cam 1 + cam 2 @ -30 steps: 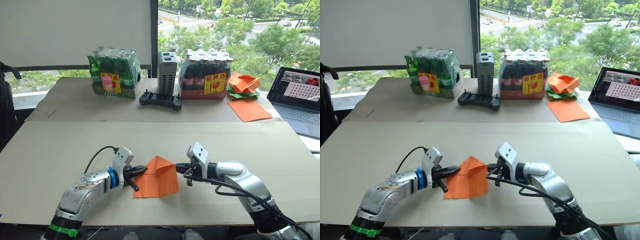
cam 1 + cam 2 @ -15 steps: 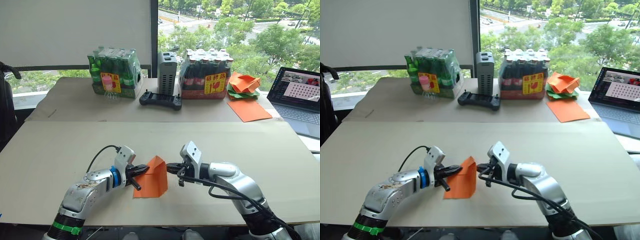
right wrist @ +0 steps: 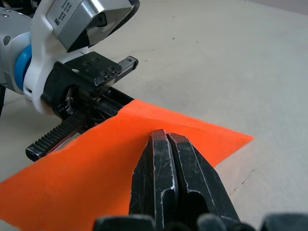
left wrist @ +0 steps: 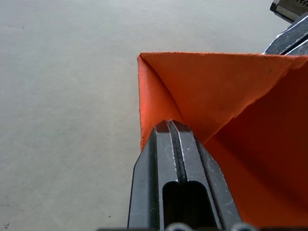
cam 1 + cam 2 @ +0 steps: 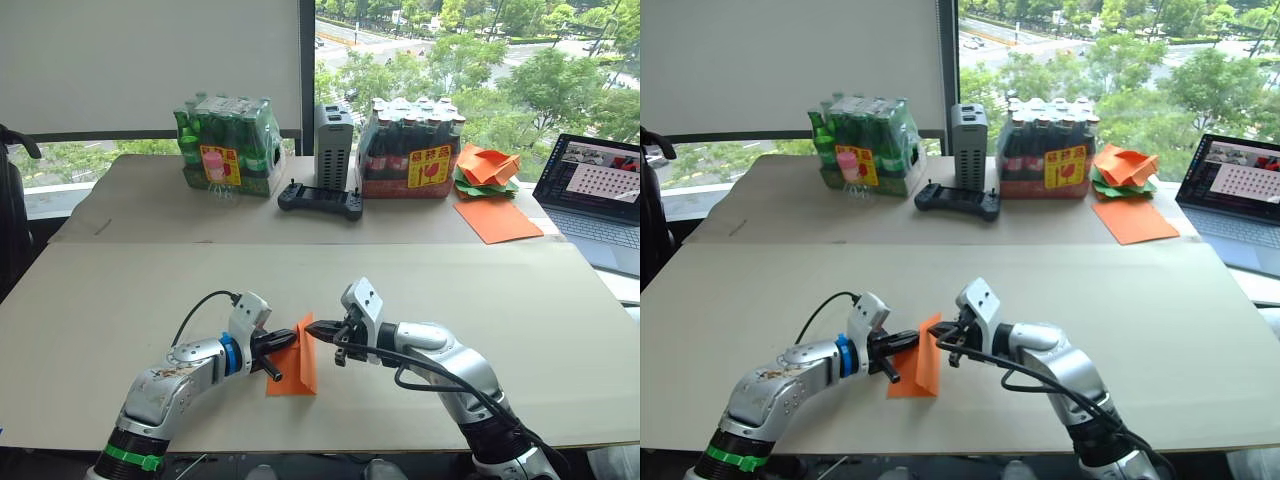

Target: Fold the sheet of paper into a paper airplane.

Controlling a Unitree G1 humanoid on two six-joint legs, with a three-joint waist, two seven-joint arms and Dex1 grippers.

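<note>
The sheet of paper [image 5: 300,360] is bright orange with a pointed top, folded over on itself and standing half upright on the near table. My left gripper [image 5: 287,343] is shut on its left edge. From the right, my right gripper [image 5: 312,328] is shut on the raised right flap and holds it close over the left half. In the left wrist view the shut fingers [image 4: 175,144] pinch the paper [image 4: 211,96] at a crease. The right wrist view has the shut fingers [image 3: 171,168] lying on the orange flap [image 3: 115,163], with the left gripper just beyond.
On the far table stand two shrink-wrapped bottle packs [image 5: 228,145] [image 5: 410,150], a grey box [image 5: 334,145] and a black controller [image 5: 321,200]. A heap of orange and green papers [image 5: 486,168], a flat orange sheet [image 5: 497,220] and a laptop [image 5: 600,200] are at the right.
My right gripper has swept left with the paper's right flap, folding it up and over toward the left gripper. The paper looks much narrower now. The left gripper has held still.
</note>
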